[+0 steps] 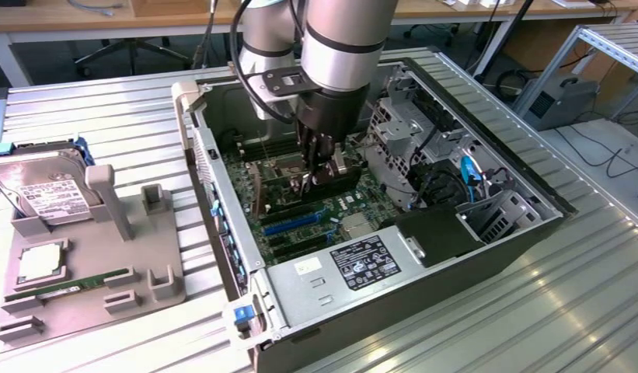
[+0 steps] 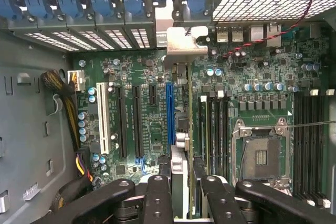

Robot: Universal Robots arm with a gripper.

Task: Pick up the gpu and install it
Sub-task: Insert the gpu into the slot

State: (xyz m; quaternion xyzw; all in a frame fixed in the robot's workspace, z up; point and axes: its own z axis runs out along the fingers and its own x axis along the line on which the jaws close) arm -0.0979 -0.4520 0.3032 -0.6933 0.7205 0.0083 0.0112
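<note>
End effector (image 2: pixel 181 192) pinches gpu (image 2: pixel 179 129) edge-on over the motherboard (image 2: pixel 152 129), just beside the blue slot (image 2: pixel 169 114); judgement: keep card upright, bracket toward rear openings, press evenly.

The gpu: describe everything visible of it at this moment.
The gpu stands on edge between the gripper's fingers, inside the open computer case. In the wrist view it appears as a thin card seen edge-on, running over the motherboard beside the blue slot, with its silvery metal bracket at the case's rear wall. Whether it is fully seated cannot be told.
</note>
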